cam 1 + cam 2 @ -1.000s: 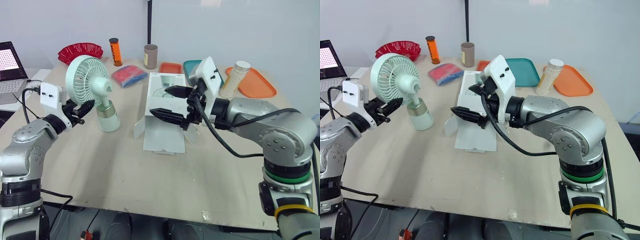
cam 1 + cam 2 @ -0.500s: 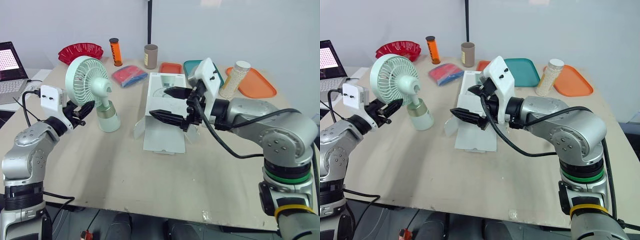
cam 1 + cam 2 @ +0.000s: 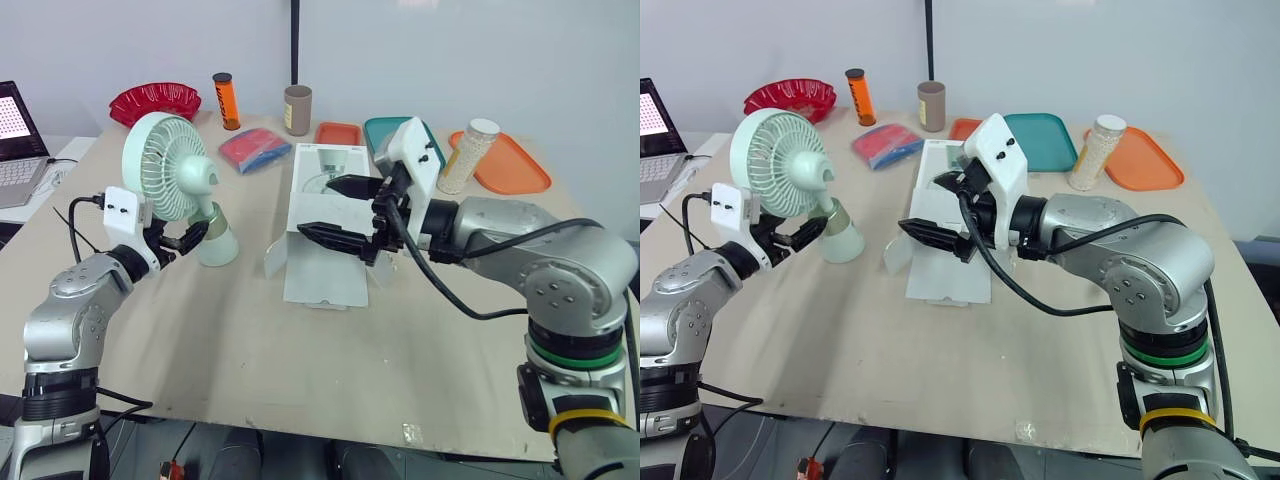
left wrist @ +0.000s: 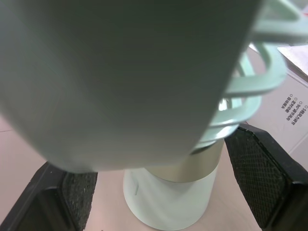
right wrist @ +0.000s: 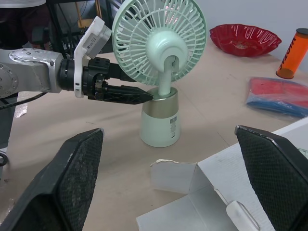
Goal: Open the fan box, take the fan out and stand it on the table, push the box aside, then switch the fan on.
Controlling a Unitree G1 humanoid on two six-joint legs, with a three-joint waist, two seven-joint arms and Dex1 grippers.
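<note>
Careful: left gripper (image 3: 192,235), spread wide, hovers at the mint desk fan's (image 3: 168,178) base. A shove could topple it. Right gripper (image 3: 338,212) gapes over the fan box (image 3: 322,275) alongside.

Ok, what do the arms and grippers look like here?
The left arm and right arm are silver metal, each wrist carrying a white camera block, with black cables alongside. The left gripper and right gripper have black fingers with textured pads. The right arm bears a green ring and yellow ring.
</note>
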